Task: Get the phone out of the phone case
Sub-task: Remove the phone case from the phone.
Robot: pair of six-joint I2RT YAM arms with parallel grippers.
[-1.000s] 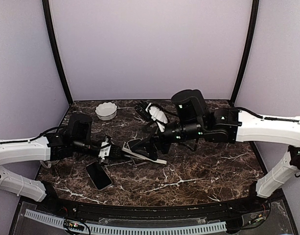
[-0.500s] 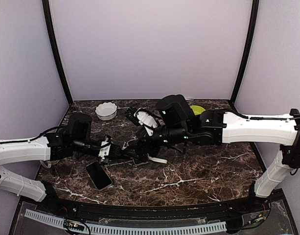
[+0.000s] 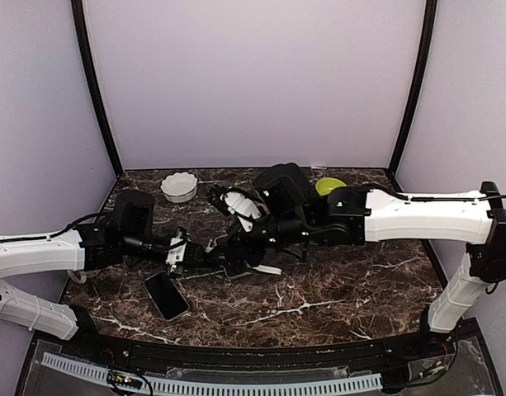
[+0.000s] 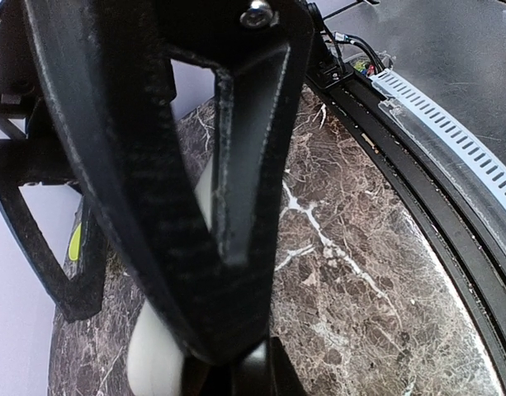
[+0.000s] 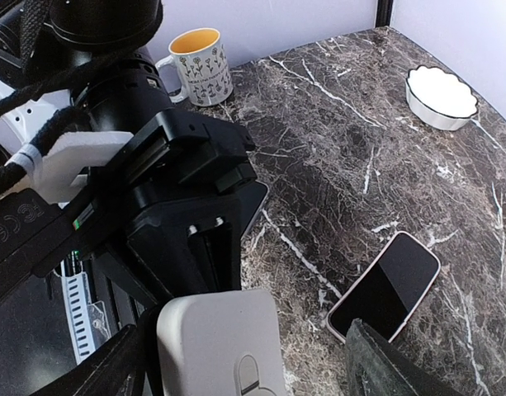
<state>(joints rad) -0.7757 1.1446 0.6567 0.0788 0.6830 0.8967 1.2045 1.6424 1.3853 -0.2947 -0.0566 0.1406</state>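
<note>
Plainly, one phone lies bare on the bench, at about seven o'clock from the left fingers in the top view. Those are clenched on the one pale phone case. The right fingers stand released, spread to either side of the case and seemingly not touching it. One white bowl sits at twelve o'clock from the left fingers. One mug stands beside the left arm, and one green thing, perhaps a dish, lies at the back.
</note>
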